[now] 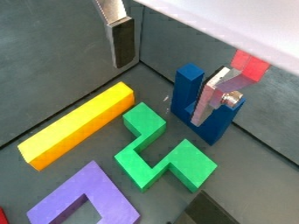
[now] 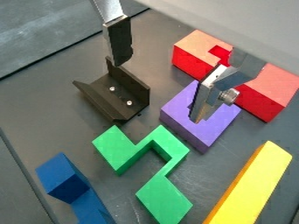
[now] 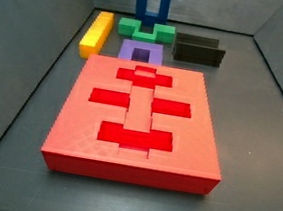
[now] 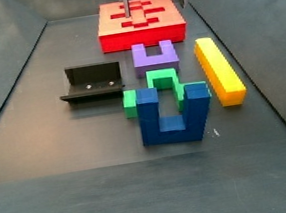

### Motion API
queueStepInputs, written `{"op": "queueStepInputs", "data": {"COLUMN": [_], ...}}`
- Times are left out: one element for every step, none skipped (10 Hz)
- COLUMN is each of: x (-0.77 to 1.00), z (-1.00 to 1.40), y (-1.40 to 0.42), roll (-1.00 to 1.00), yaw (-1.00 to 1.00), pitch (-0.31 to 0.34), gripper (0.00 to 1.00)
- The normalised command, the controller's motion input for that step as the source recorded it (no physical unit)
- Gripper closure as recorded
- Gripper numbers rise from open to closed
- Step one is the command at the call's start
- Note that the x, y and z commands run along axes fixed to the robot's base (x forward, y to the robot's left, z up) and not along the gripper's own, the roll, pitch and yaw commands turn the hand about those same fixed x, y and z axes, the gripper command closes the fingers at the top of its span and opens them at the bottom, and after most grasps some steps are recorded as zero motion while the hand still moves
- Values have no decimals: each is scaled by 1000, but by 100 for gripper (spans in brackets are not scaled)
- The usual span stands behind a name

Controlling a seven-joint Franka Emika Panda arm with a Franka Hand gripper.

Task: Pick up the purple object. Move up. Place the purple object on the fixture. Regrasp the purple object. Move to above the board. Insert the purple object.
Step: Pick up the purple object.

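Observation:
The purple object (image 2: 184, 124) is a U-shaped block lying flat on the floor between the red board (image 2: 271, 87) and the green block (image 2: 142, 156); both side views show it (image 3: 141, 53) (image 4: 155, 54). The dark fixture (image 2: 114, 94) stands beside it (image 4: 95, 82). My gripper (image 2: 158, 87) hangs open well above the floor, one finger (image 2: 118, 39) over the fixture's side and one over the purple object. Nothing is between the fingers. In a wrist view the purple object (image 1: 100, 179) lies at the edge, past the green block.
A green zigzag block (image 4: 157, 88), a blue two-pronged piece (image 4: 172, 114) standing upright and a long yellow bar (image 4: 218, 67) lie close around the purple object. The board (image 3: 136, 112) has cross-shaped recesses. Dark walls enclose the floor.

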Motion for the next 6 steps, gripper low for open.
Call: {"op": "queueStepInputs", "data": {"x": [0, 94, 0, 0, 149, 111], "z": [0, 0, -60, -3, -289, -417], "y": [0, -49, 0, 0, -29, -320], "roll": [0, 0, -24, 0, -10, -199], "yaw": [0, 0, -40, 0, -143, -229], "pitch": [-9, 0, -43, 17, 0, -141], "gripper": [0, 0, 0, 0, 0, 0]}}
